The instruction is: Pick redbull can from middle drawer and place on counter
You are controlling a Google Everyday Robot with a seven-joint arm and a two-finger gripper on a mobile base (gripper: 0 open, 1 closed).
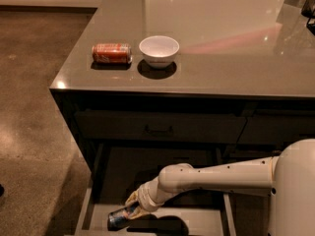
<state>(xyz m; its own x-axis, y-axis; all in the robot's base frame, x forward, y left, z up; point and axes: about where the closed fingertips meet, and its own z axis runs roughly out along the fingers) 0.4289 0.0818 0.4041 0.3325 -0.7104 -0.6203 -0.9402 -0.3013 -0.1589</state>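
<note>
Camera view: hand (129, 211) in middle drawer (206, 221)

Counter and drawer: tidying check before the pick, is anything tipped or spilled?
The soda can lies on its side on the counter; no spill shows. The redbull can lies sideways in the drawer, at the gripper.

Two cans (111, 53) (120, 217), one bowl (159, 50)

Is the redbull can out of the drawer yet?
No. The can is inside the open drawer, tilted, with the gripper at its upper end.
</note>
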